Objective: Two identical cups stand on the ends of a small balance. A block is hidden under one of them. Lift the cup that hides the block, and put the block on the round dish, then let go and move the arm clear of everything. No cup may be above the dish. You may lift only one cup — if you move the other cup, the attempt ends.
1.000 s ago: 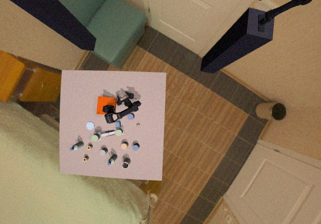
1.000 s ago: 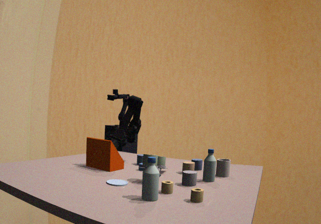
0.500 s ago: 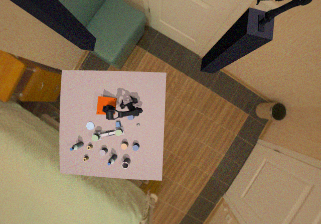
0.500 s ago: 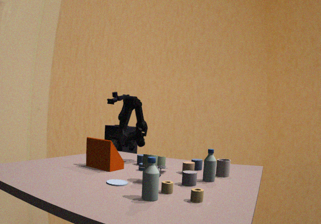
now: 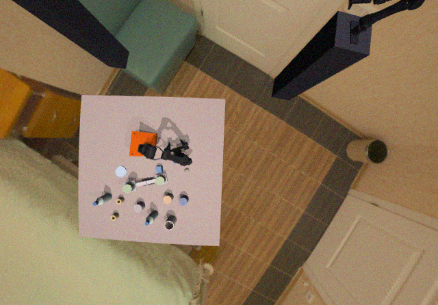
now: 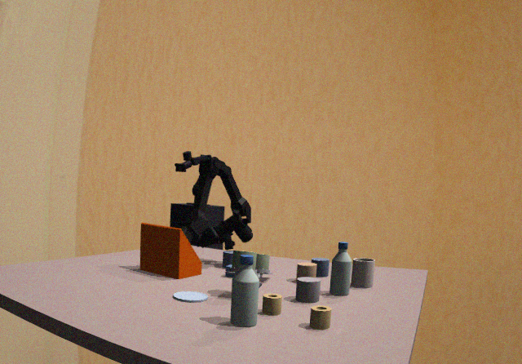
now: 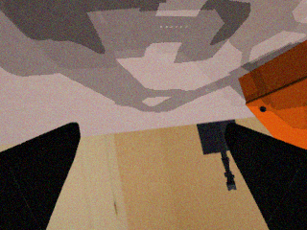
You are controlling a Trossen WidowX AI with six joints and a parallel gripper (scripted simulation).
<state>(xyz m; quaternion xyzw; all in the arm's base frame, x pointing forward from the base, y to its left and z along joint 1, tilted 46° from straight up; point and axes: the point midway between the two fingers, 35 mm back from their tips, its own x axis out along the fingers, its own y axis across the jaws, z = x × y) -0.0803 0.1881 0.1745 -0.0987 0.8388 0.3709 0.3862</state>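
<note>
The small balance point(image 5: 145, 182) stands in mid-table. One pale green cup point(image 5: 127, 188) point(image 6: 238, 259) stands on its left end in the top view. The other green cup point(image 5: 160, 180) point(image 6: 263, 262) stands on its right end. I cannot tell which end is lower. No hidden block shows. The pale round dish point(image 5: 120, 171) point(image 6: 190, 296) is bare, beyond the left cup. My gripper point(image 5: 176, 146) point(image 7: 155, 129) is open and empty, on the far side of the balance, away from both cups; its fingertips are hard to separate from the arm in the exterior view.
An orange wedge point(image 5: 137, 139) point(image 6: 160, 250) point(image 7: 283, 110) stands near my arm. A small blue object point(image 5: 159, 169) is beside the right cup. A blue cylinder point(image 6: 227, 259) is behind the balance. Bottles point(image 5: 103, 198) point(image 6: 244, 301), a grey cup point(image 5: 169, 224) point(image 6: 363, 273) and several cylinders stand at the other side.
</note>
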